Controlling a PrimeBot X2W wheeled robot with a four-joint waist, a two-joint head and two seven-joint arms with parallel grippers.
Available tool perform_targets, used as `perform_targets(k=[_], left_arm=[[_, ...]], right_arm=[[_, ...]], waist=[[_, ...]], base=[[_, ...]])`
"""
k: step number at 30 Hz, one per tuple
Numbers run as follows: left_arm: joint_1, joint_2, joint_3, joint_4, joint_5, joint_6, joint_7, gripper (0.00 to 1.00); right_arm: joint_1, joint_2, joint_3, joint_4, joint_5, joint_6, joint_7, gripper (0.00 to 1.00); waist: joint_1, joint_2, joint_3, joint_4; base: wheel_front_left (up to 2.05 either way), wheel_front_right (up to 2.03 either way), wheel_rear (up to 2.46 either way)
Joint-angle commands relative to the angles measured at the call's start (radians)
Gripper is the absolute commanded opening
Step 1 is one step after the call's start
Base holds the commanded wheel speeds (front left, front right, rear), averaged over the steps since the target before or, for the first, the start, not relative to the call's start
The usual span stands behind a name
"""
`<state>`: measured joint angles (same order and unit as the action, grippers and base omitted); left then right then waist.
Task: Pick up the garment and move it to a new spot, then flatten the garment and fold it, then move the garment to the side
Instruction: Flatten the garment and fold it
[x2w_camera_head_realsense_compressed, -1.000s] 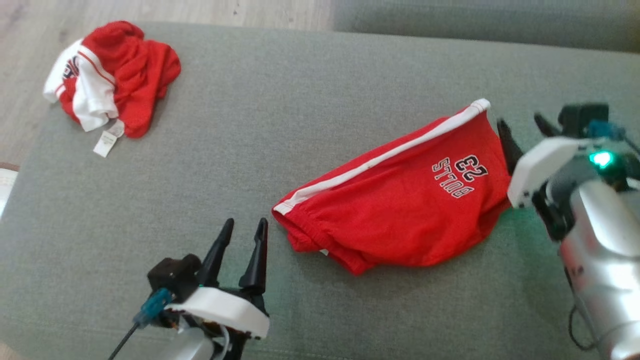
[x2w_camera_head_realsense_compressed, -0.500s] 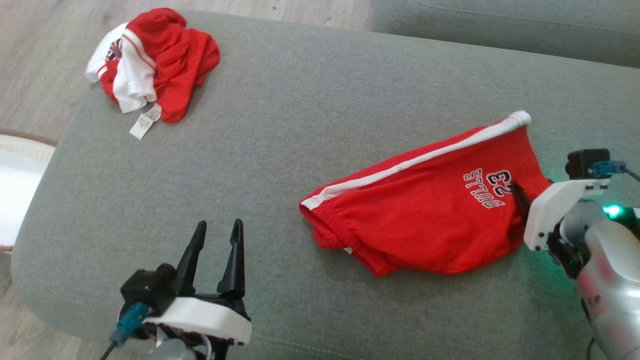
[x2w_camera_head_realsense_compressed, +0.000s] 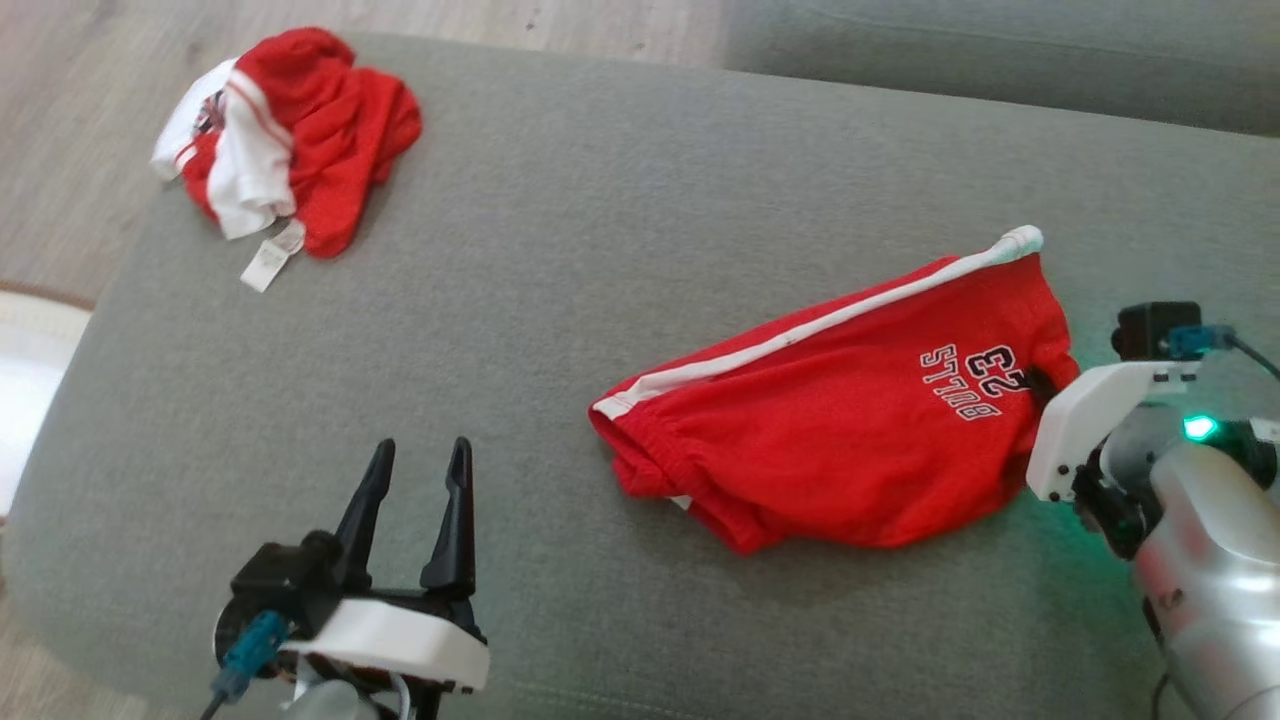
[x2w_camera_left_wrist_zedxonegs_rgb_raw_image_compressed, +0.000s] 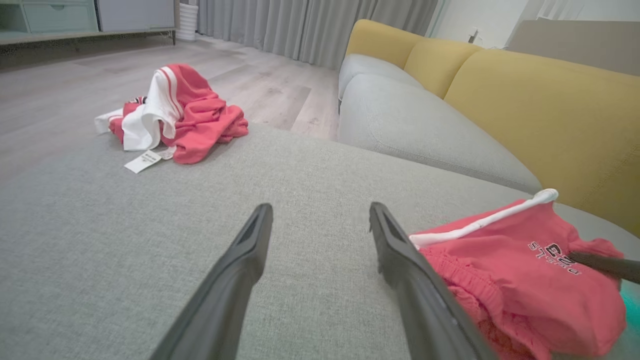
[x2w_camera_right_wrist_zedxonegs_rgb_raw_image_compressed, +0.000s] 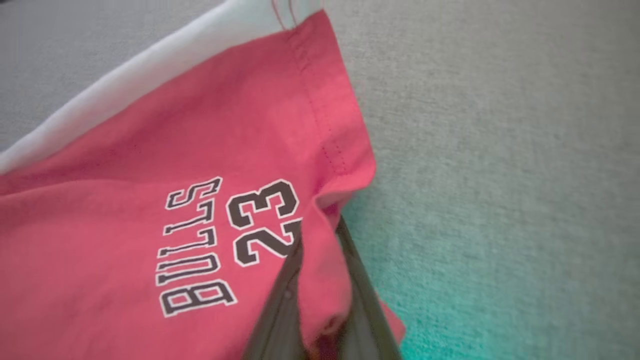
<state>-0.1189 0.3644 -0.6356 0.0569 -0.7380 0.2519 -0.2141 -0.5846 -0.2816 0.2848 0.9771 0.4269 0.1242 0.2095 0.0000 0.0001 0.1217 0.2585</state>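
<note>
Grey couch cushion (x2w_camera_head_realsense_compressed: 600, 250) is serving as the work surface. Nearest the camera, left fingers (x2w_camera_head_realsense_compressed: 452, 520) are hovering spread wide over bare cushion, holding nothing, pointing away from the camera, with the waistband end of the shorts (x2w_camera_head_realsense_compressed: 830, 450) off to their right.

Shorts are lying mid-right on the cushion, roughly flat but bunched, white side stripe running along the far edge, "BULLS 23" print facing up near the right end. Right fingers (x2w_camera_right_wrist_zedxonegs_rgb_raw_image_compressed: 277, 315) are pressing together on the leg hem just beside the print, pinching a raised fold of red fabric between them.

Judging by the look: thin mesh-type cloth, light, soft, no stiffness, so it is likely going to drape and sag from one pinch point and may be sliding out if only a thin edge is caught. Stitched hem or elastic waistband looks like the firmer place for gripping; the free waistband corner near the left fingers is looking like a good second hold for spreading.

Farther off, a crumpled red-and-white garment (x2w_camera_head_realsense_compressed: 300, 140) is sitting at the far-left corner, well apart. Wood floor (x2w_camera_left_wrist_zedxonegs_rgb_raw_image_compressed: 75, 75) and yellow backrest (x2w_camera_left_wrist_zedxonegs_rgb_raw_image_compressed: 525, 100) are showing beyond.
</note>
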Motion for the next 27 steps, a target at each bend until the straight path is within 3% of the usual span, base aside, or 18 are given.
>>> perform_targets(k=[1,17,22,27], left_arm=[[-0.032,0.024,0.037,-0.034,0.008,0.009,-0.015,1.0],[0.016,0.029,0.047,-0.053,0.0,0.031,-0.022,1.0],[0.019,0.032,0.046,-0.055,0.002,0.034,-0.023,1.0],[0.013,0.034,0.038,-0.051,0.007,0.032,-0.019,1.0]], right_arm=[[0.0,0.004,0.007,-0.019,0.013,0.007,-0.022,0.0],[0.183,0.128,-0.225,-0.11,-0.049,0.007,-0.237,0.0],[0.266,0.177,-0.323,-0.201,-0.095,0.007,-0.243,0.0],[0.325,0.21,-0.379,-0.305,-0.148,0.007,-0.207,0.0]], waist=[[0.0,-0.0001,-0.012,-0.018],[0.0,-0.0001,-0.086,-0.268],[0.0,-0.0001,-0.083,-0.296],[0.0,-0.0001,-0.087,-0.281]], base=[[0.0,0.0,0.0],[0.0,0.0,0.0],[0.0,0.0,0.0],[0.0,0.0,0.0]])
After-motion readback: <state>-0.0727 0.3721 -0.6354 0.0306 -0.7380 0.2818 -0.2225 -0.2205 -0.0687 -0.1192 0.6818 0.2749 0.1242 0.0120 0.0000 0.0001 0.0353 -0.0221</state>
